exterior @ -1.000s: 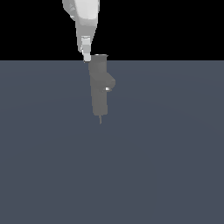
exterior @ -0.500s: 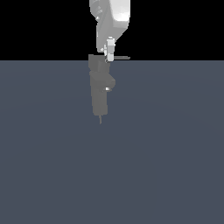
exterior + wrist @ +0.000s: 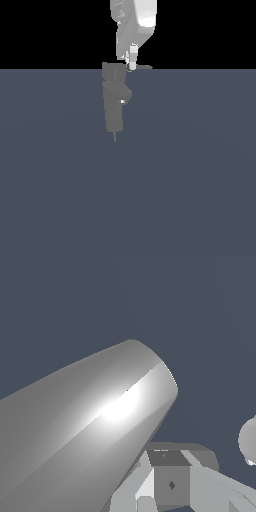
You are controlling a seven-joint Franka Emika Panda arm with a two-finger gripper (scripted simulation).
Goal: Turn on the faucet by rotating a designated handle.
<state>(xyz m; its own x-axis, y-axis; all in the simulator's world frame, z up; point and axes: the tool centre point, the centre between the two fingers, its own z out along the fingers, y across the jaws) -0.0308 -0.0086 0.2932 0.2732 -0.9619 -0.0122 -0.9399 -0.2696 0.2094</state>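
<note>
The faucet (image 3: 114, 107) is a dark grey upright block with a rounded bulge and a small white spot, standing on the grey floor. On top sits its blocky cap (image 3: 112, 71). The handle (image 3: 144, 67), a thin flat lever, sticks out from the cap toward the exterior view's right. My white gripper (image 3: 132, 65) comes down from above, and its narrow tip meets the lever just right of the cap. The fingers look apart, with a grey part visible between them. In the wrist view a large pale rounded shape (image 3: 85, 426) hides most of the scene, and I cannot tell what it is.
A flat dark grey floor (image 3: 190, 190) spreads around the faucet, with black background above it. A thin short spike (image 3: 115, 137) pokes out below the faucet body. A pale rounded lump (image 3: 248, 440) shows at the wrist view's edge.
My gripper has moved from the cap's left side toward the exterior view's right and now sits over the lever. The lever now shows sticking out to the right of the cap.
</note>
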